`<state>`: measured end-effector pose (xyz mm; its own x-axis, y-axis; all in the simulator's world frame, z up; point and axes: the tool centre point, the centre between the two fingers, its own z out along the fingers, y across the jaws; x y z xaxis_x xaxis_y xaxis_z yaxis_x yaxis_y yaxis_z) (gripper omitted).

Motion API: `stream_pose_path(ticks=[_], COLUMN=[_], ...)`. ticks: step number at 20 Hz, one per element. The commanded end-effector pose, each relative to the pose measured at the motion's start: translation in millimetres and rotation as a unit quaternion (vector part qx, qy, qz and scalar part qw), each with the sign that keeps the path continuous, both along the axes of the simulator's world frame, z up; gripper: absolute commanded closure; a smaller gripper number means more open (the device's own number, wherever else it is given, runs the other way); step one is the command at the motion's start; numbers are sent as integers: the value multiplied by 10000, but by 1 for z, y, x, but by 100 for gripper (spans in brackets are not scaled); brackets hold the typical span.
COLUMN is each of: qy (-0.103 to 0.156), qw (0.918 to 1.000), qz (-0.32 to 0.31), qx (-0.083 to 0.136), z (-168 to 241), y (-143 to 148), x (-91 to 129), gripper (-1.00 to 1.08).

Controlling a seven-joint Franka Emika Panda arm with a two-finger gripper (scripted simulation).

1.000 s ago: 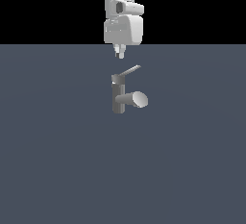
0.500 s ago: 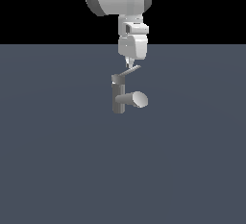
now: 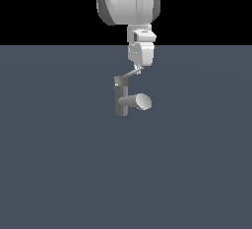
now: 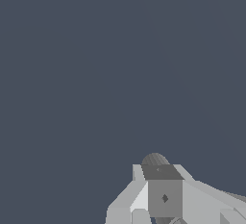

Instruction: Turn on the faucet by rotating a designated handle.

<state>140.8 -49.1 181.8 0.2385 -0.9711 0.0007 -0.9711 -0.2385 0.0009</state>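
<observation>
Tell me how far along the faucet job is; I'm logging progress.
Done: the white robot gripper has reached the outer tip of the thin light-grey lever handle on the grey cylindrical metal faucet. In hand: making contact there; whether the fingers are open or shut cannot be told. Left: apparently the rotation itself, since the handle slants out above the thick spout.

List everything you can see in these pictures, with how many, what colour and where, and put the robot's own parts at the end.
faucet: one, grey metallic, upright post on the floor, mid-scene, spout pointing to the exterior view's right.
handle: one, light grey, slanting up from the post's top toward the gripper.
floor: one, dark blue-grey, flat surface under everything.
arm: one, white, coming down from above the faucet.
gripper: one, white, at the handle's outer end; open or shut cannot be told.
</observation>
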Motion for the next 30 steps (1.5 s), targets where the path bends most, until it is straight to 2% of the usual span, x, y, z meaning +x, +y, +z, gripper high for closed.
stream_pose_path(ticks=[1, 10, 30], qy=[-3, -4, -4], qw=[10000, 10000, 10000], qz=[-38, -17, -17], qx=[2, 5, 5], z=[-1, 0, 0], y=[-2, -1, -17], x=[2, 1, -49], gripper=[108, 108, 108])
